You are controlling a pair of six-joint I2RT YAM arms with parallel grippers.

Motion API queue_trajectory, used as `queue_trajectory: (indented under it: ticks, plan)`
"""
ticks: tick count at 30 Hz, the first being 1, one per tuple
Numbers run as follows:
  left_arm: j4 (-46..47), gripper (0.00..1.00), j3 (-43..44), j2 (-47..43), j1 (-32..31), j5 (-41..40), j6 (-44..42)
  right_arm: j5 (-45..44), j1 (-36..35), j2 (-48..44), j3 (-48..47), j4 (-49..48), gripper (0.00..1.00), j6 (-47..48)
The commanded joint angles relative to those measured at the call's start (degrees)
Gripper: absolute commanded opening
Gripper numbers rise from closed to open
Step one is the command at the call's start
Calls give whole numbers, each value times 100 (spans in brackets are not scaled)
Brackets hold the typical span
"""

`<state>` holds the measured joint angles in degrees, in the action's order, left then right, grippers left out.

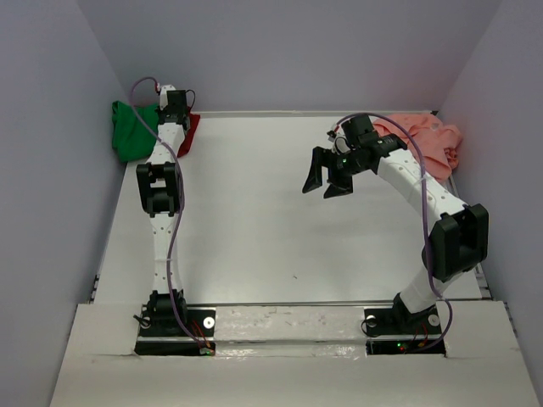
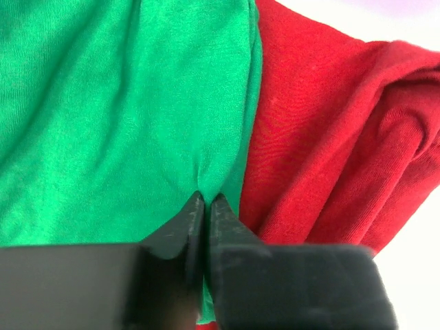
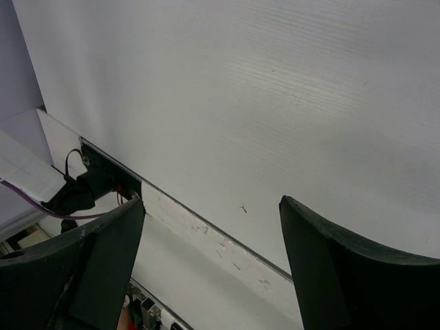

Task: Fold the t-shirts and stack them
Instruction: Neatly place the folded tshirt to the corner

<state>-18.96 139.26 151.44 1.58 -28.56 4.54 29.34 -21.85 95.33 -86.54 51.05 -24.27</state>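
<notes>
Pinching a pucker of the green t-shirt (image 2: 103, 117) with the left gripper (image 2: 206, 201), jaws almost together, right by its edge against the dark red t-shirt (image 2: 323, 137). Bunched together in the upper left corner of the top view, at the far edge of the table (image 1: 254, 229). Probably a release next. Holding nothing with the right gripper (image 1: 327, 182), jaws wide apart, hovering centre-right. Crumpled upper right behind it: salmon pink t-shirt (image 1: 428, 140). Much closer to the left arm for green.
</notes>
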Motion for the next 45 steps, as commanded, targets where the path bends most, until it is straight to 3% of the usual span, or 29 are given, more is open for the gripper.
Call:
queue_trajectory:
  ticks: [1,2,34,35,38,40,43,45]
  plan:
    - [226,4,242,-325,-35,-54,56,-16,-65,21,-249,11,85,-34]
    - [209,0,251,-343,-44,-10,91,-16,-65,12,-249,11,85,-34]
    - [138,0,180,-906,-545,96,83,-8,-171,21,-161,-121,85,-51]
    - [138,27,172,-853,-536,157,83,-8,-171,12,-170,-121,85,-43]
    - [173,69,58,-817,-536,288,91,-7,-171,3,-161,-121,85,-51]
    - [217,76,-4,-809,-536,394,109,-8,-171,-6,-144,-139,85,-51]
    - [244,76,22,-791,-536,693,135,-8,-171,-23,-135,-165,85,-60]
    - [226,91,66,-791,-545,825,170,-16,-171,-6,-126,-183,85,-60]
